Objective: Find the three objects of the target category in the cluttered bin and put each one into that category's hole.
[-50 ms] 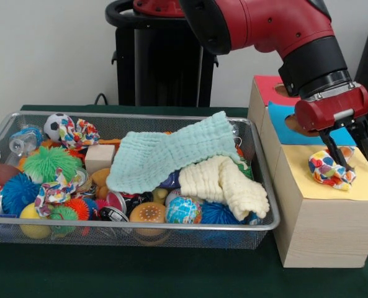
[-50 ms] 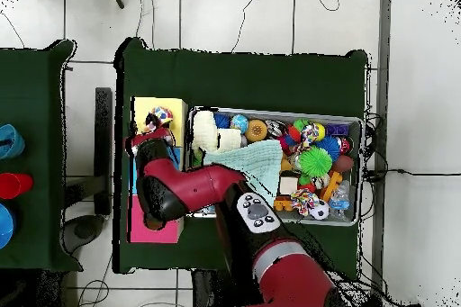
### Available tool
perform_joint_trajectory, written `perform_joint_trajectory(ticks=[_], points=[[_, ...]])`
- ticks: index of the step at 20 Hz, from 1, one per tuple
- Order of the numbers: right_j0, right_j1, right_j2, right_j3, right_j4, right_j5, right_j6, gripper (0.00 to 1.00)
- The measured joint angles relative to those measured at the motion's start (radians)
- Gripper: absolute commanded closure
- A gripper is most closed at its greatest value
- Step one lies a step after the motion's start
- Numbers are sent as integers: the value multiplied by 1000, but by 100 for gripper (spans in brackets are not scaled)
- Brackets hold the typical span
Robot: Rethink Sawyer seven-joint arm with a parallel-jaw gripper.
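The thing you were working on was the patterned fabric scrunchie (image 1: 330,168), and it lay on the yellow top (image 1: 332,186) of the wooden sorting box (image 1: 320,230), at the right of the wire bin (image 1: 134,226) in the front view. It looked like a bunched loop of cloth in red, blue, yellow and white, so you could expect it to be very light, soft and easily squashed, with no stiffness and nothing to break. It would not slip much, but a loose fold could snag on a finger and ride up with it. The best hold would have been across the thickest bunched part, pinching through the folds rather than catching one edge.

The gripper (image 1: 344,153) hung at a slant over the yellow section, its dark fingers (image 1: 330,149) parted a little. One tip reached down to the scrunchie's upper edge and seemed to touch it; the other stood just to the right of it. I judged the claw released rather than clenched, with the cloth resting on the box and not lifted. From overhead the scrunchie (image 2: 159,116) showed at the yellow end of the box, just beyond the gripper (image 2: 149,134).

Two similar patterned scrunchies (image 1: 77,132) (image 1: 53,188) lay in the bin's left part, among spiky balls.
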Motion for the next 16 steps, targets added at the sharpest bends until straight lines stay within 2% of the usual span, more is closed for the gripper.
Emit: perform_joint_trajectory(ticks=[16], points=[[-9, 46, 0, 1, 0, -62, 0, 0]])
